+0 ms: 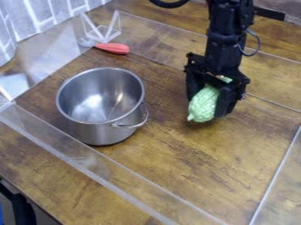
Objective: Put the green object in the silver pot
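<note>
The green object [205, 105] is a light green bumpy oval, held upright between the fingers of my black gripper [209, 98]. The gripper is shut on it and holds it a little above the wooden table, right of centre. The silver pot [102, 104] stands on the table to the left of the gripper, round and shiny, with a small side handle at its lower right. Its inside shows only reflections. The gripper and the pot are apart by about one pot radius.
A small red item [113, 48] lies at the back left next to clear plastic pieces [97, 32]. A clear raised border [70, 149] runs along the table's front and left edge. The black arm [226, 26] rises from the gripper to the top.
</note>
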Tool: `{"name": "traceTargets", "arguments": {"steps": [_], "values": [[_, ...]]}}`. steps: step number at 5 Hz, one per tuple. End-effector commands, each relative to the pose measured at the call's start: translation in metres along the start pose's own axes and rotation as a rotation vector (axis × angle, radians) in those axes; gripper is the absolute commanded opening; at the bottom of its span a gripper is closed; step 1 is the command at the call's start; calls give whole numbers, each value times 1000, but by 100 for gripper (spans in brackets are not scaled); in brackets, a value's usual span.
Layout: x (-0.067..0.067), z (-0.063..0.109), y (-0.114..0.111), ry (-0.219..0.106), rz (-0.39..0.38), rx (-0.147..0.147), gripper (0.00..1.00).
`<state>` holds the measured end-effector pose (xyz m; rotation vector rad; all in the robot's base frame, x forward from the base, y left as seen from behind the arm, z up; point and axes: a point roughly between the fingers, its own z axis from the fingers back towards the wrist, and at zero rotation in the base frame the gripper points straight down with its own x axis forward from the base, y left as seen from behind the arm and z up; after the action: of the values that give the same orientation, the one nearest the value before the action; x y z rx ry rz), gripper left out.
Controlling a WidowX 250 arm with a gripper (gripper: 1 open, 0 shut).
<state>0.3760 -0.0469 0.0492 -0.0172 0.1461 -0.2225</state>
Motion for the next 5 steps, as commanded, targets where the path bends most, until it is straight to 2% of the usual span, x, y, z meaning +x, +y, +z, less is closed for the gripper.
{"name": "traceTargets", "arguments": {"steps": [1,4,5], "values": [[-9,54,6,-131,11,8,0],[-29,87,11,-178,16,1,0],[-35,93,12,-188,20,1,0]]}}
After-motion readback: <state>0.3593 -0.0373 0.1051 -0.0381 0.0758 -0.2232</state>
